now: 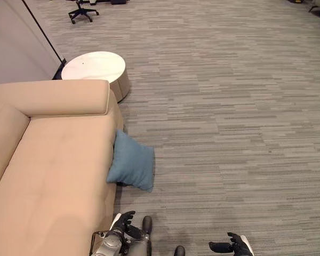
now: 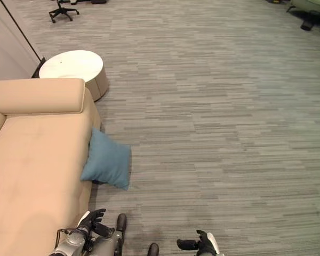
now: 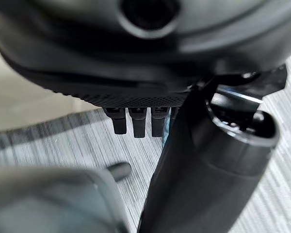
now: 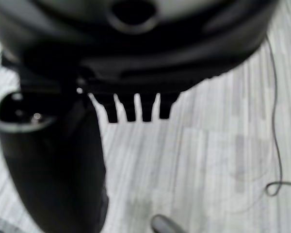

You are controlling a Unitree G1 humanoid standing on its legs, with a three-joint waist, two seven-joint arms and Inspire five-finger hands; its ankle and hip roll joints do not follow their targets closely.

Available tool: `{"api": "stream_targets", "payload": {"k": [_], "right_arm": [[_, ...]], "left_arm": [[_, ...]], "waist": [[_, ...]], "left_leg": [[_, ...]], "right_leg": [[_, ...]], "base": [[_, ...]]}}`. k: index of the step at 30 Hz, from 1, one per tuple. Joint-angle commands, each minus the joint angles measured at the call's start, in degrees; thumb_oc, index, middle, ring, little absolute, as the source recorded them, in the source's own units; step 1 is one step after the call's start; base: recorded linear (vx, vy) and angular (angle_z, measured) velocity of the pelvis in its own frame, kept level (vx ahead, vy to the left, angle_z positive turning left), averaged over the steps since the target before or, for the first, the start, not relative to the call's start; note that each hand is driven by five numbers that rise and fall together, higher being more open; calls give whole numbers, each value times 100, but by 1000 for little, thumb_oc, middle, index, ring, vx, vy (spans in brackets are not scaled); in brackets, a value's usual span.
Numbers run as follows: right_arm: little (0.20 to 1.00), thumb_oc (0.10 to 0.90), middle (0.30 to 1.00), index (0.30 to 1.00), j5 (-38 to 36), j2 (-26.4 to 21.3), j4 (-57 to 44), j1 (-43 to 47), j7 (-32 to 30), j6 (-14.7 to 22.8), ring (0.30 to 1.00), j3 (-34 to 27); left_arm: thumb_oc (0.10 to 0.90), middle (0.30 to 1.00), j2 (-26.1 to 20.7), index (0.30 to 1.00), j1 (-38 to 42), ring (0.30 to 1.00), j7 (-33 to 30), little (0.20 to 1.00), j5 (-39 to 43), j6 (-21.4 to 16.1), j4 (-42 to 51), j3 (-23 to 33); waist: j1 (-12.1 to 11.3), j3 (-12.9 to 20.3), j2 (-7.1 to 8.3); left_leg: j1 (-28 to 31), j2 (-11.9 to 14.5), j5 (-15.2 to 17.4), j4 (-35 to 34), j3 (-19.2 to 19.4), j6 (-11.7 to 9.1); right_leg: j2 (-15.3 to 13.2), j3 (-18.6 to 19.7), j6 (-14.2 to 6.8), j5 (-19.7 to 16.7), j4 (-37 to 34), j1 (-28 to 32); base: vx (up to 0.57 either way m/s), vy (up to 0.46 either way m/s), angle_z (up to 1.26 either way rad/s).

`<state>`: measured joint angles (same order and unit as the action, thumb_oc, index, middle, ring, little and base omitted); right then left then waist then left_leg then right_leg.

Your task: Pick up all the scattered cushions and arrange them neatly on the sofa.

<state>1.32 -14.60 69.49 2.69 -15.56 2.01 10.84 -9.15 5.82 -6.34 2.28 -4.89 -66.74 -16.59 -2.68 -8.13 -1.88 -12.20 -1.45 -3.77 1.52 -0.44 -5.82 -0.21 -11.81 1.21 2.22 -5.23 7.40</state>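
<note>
Blue cushion (image 1: pixel 132 164) on the carpet (image 1: pixel 229 133), leaning against the beige sofa (image 1: pixel 53 165) front edge. Left hand (image 1: pixel 129 224) and right hand (image 1: pixel 232 246) low, fingers relaxed, holding nothing.

Grey carpet (image 1: pixel 229 106) is carrying a tan sofa (image 1: pixel 53 170) on the left, and a blue cushion (image 1: pixel 132 165) is leaning against it.

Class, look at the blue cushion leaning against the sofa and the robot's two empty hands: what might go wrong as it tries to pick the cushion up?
The blue cushion leans on the sofa front; one open hand, left hand or right hand, may knock it flat. It lies low, so bending could unbalance the robot.
</note>
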Motion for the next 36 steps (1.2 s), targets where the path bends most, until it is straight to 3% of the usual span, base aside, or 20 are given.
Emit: {"api": "stream_targets", "payload": {"k": [1, 4, 7, 8, 9, 13, 16, 20, 22, 24, 27, 31, 33, 36], "right_arm": [[900, 800, 900, 900, 116, -403, 124, 225, -41, 29, 900, -10], [900, 800, 900, 900, 173, -441, 138, 82, 193, 156, 900, 14], [900, 800, 900, 900, 192, -356, 116, 133, 260, 149, 900, 71], [900, 800, 900, 900, 192, -356, 116, 134, 260, 149, 900, 71], [900, 800, 900, 900, 230, -304, 61, 180, 317, 139, 900, 138], [900, 800, 900, 900, 272, -241, 57, 197, 296, 173, 900, 162], [900, 800, 900, 900, 228, -248, 18, 205, 329, 165, 900, 164], [900, 800, 900, 900, 228, -249, 18, 204, 329, 165, 900, 164], [900, 800, 900, 900, 214, -274, 28, 198, 349, 161, 900, 193], [900, 800, 900, 900, 188, -266, 99, 181, 365, 165, 900, 190], [900, 800, 900, 900, 61, -235, 134, 185, 368, 204, 900, 156], [900, 800, 900, 900, -194, -255, 109, 285, 319, 251, 900, 162], [900, 800, 900, 900, -202, -295, 135, 314, 309, 222, 900, 176], [900, 800, 900, 900, -146, -336, 180, 244, 280, 244, 900, 192]], "left_arm": [[800, 900, -172, 900, -134, 900, -21, 900, 4, -145, -150, 181], [800, 900, -152, 900, -196, 900, 8, 900, -67, -158, -145, 245], [800, 900, -231, 900, -149, 900, 36, 900, -88, -97, -116, 221], [800, 900, -231, 900, -148, 900, 37, 900, -88, -96, -116, 222], [800, 900, -281, 900, -131, 900, 7, 900, -47, -105, -98, 230], [800, 900, -297, 900, -137, 900, 20, 900, -57, -110, -131, 230], [800, 900, -322, 900, -109, 900, 6, 900, -48, -137, -130, 206], [800, 900, -321, 900, -110, 900, 6, 900, -48, -137, -130, 206], [800, 900, -332, 900, -57, 900, -10, 900, -44, -189, -136, 183], [800, 900, -293, 900, -55, 900, 10, 900, -23, -201, -228, 207], [800, 900, -256, 900, -57, 900, 32, 900, -42, -179, -254, 163], [800, 900, -228, 900, 89, 900, 55, 900, 5, -193, -75, 23], [800, 900, -208, 900, 93, 900, 89, 900, 42, -190, -45, -2], [800, 900, -134, 900, 60, 900, 102, 900, 30, -181, -133, -19]], "waist": [[-500, 75, 250], [-671, 123, 298], [-580, 4, 255], [-579, 9, 260], [-472, -66, 175], [-479, -58, 128], [-414, -45, 185], [-419, -50, 179], [-252, -33, 223], [-184, 67, 267], [-158, 163, 262], [-216, -31, 348], [-278, -102, 388], [-318, -108, 418]], "left_leg": [[-57, -341, 199, 636, 69, 430], [101, -342, 355, 572, 138, 559], [377, -310, 498, 541, 54, 746], [366, -316, 500, 547, 55, 748], [550, -298, 628, 503, 30, 823], [870, -191, 868, 358, 67, 794], [1059, -247, 966, 325, -93, 751], [1069, -239, 973, 325, -90, 749], [1330, -276, 1141, 301, -379, 652], [1620, -128, 1348, 301, -612, 512], [1606, 171, 1165, 521, -691, 294], [678, 360, 271, 1972, -600, 97], [407, 357, 305, 2189, -484, 150], [270, 363, 524, 1745, -236, 204]], "right_leg": [[-192, 199, -697, 124, 315, -184], [-348, 171, -829, 171, 882, -289], [-515, 193, -1152, -183, 2366, -1079], [-523, 195, -1155, -171, 2390, -1098], [-761, 14, -1246, -398, 2894, -1503], [-1354, -796, -1042, -325, 2155, -1497], [-1328, -569, -1082, -513, 1624, -1709], [-1319, -568, -1081, -514, 1618, -1698], [-1181, 102, -1218, -821, 1154, -1983], [-1149, 29, -1179, -857, 1024, -1876], [-981, -2, -1019, -677, 1046, -1716], [-819, -183, -729, -529, 662, -1235], [-751, -225, -668, -464, 472, -1038], [-691, -296, -699, -384, 275, -823]], "base": [[245, 74, -58], [175, 89, -37], [101, 91, -31], [92, 89, 3], [132, 54, 30], [189, -50, 14], [197, -85, -6], [60, -29, 21], [416, -272, 14], [469, -418, 53], [250, -324, 75], [72, -272, 36], [104, -200, 8], [174, -104, 5]]}}
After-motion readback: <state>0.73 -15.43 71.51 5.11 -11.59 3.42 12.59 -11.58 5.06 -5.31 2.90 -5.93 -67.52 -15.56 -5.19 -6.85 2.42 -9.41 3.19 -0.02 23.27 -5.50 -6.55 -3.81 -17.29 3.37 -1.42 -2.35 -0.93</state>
